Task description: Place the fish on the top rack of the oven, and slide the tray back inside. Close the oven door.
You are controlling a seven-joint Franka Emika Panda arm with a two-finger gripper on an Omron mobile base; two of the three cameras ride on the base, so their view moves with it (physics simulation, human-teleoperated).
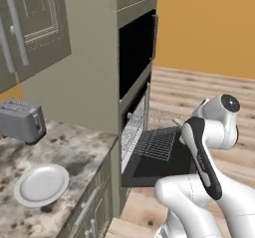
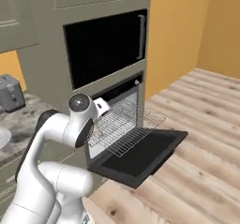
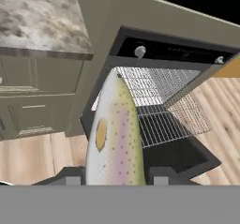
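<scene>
In the hand view the fish [image 3: 115, 134], silver-grey with a speckled pinkish flank, stands up between my two dark fingertips [image 3: 159, 176]; my gripper [image 3: 115, 177] is shut on it. Past the fish, the oven door [image 3: 187, 155] lies folded down and open. The top rack [image 3: 192, 113], a silver wire grid, is pulled out over the door above a second wire rack [image 3: 161, 124]. Both base views show the same top rack [image 1: 162, 116] [image 2: 143, 116] sticking out over the dark oven door [image 1: 149, 170] [image 2: 140, 157]. My white arm hides the hand there.
A white plate [image 1: 42, 183] and a grey toaster [image 1: 22, 120] sit on the speckled counter [image 1: 74, 152] left of the oven. A dark upper oven window [image 2: 105, 49] sits above the open one. Wooden floor [image 2: 197, 162] spreads to the right of the door.
</scene>
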